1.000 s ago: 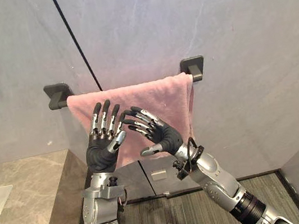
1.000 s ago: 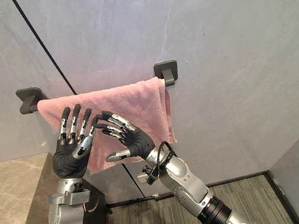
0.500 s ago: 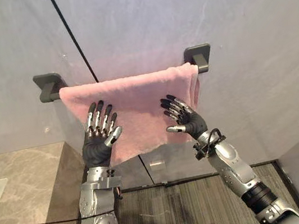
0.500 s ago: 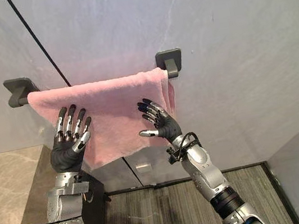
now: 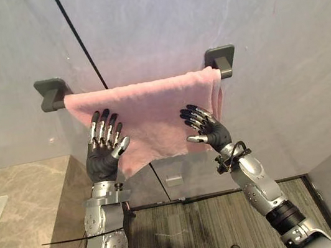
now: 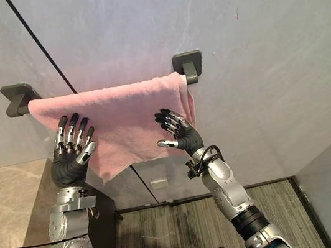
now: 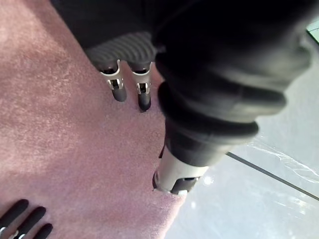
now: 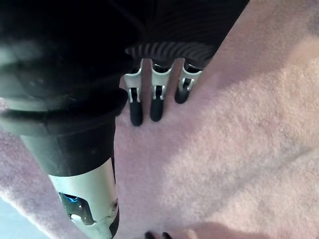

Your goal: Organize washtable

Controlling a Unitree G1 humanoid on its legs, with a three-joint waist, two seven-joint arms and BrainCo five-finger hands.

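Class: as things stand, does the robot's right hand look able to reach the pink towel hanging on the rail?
Probably yes: the right hand is raised with straight fingers directly before the pink towel, nothing between them, fingertips seemingly at the cloth.

A grey wall (image 5: 274, 12) stands behind, crossed by a thin black seam (image 5: 80, 43) that runs down at a slant. A small white plate (image 5: 174, 180) sits low on the wall. Striped grey-brown floor (image 5: 194, 226) lies below.

Soft, even light — faint shadows
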